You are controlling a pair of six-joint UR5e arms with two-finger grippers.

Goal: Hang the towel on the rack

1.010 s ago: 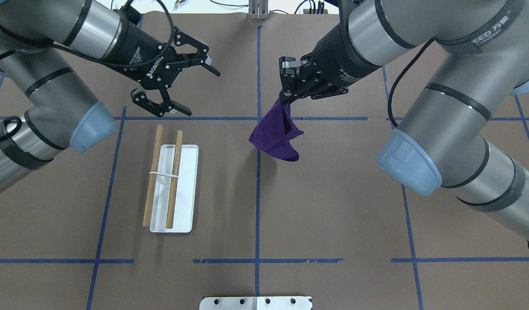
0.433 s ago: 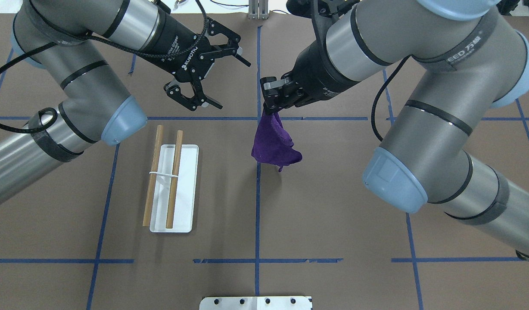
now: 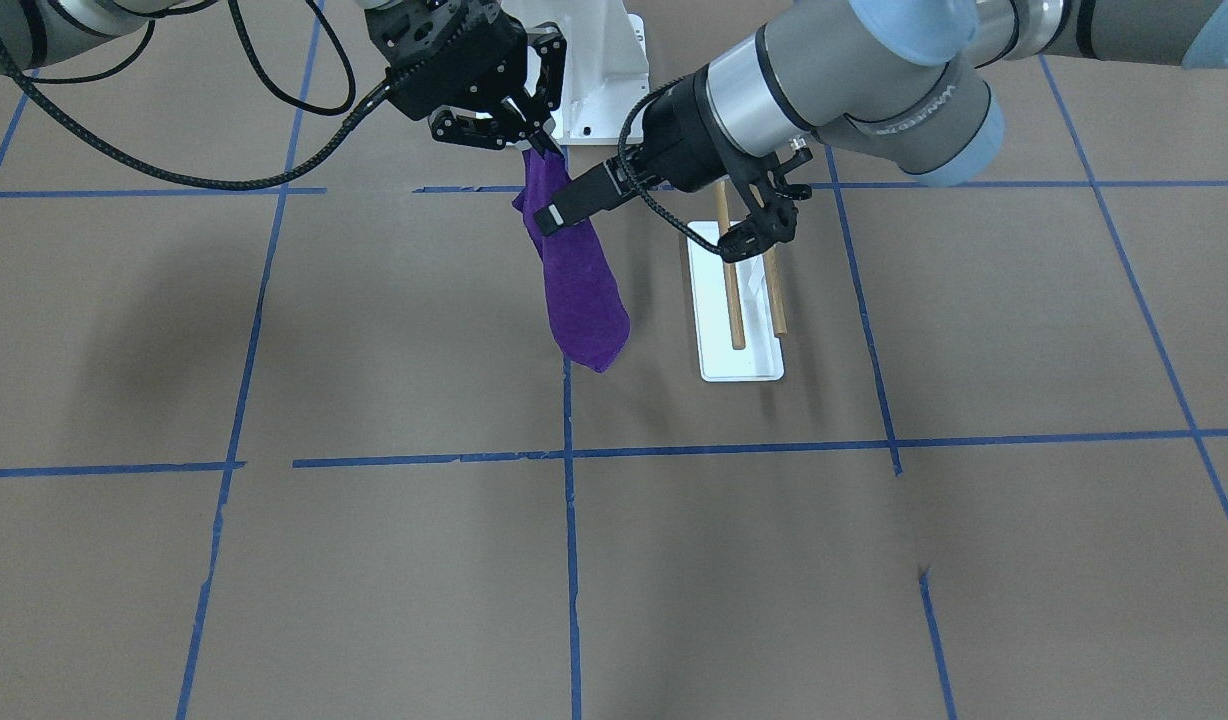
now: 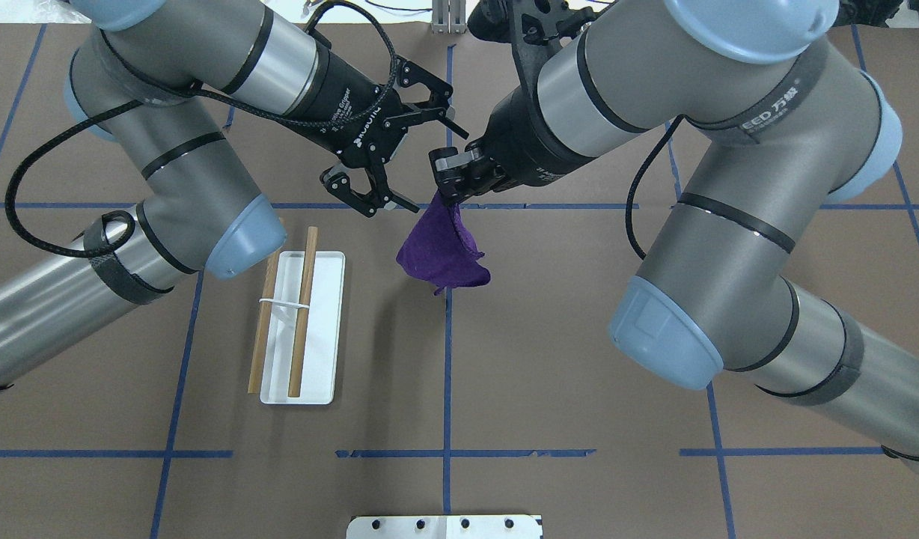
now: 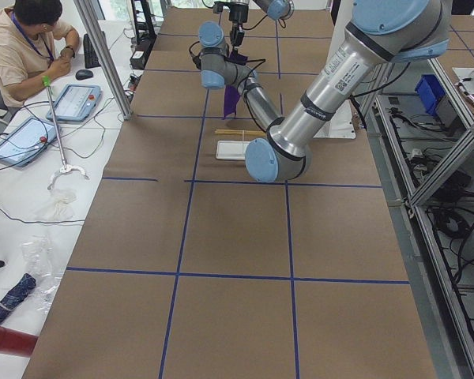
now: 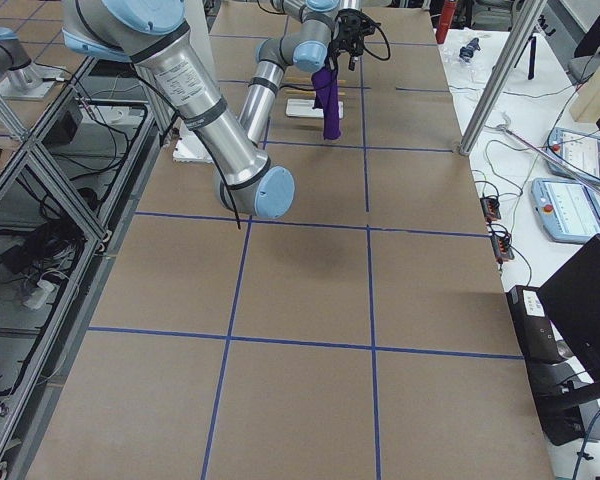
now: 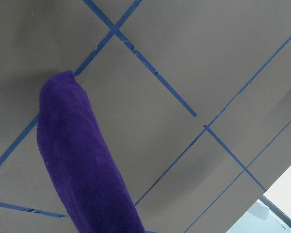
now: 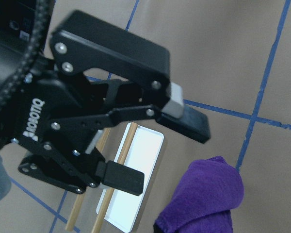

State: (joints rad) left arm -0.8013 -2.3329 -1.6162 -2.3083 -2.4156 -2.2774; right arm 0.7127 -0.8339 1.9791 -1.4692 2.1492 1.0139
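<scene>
The purple towel (image 4: 441, 258) hangs folded from my right gripper (image 4: 439, 196), which is shut on its top edge above the table's middle. It also shows in the front view (image 3: 576, 280) and the left wrist view (image 7: 82, 165). My left gripper (image 4: 434, 169) is open, with its jaws spread wide. Its fingertips sit just left of the pinched top of the towel, apart from it in the right wrist view (image 8: 160, 150). The rack (image 4: 304, 329) stands left of centre with a white base and two wooden dowels (image 4: 267, 299), and nothing hangs on it.
A white metal pedestal plate (image 4: 444, 526) with bolt holes lies at the near table edge. Blue tape lines cross the brown table. A seated operator (image 5: 24, 39) is beyond the table's left side in the left exterior view.
Both arms have moved toward the centre. My open left gripper has moved right, up to the towel's top. My right gripper has carried the towel slightly left, and it hangs more bunched.
</scene>
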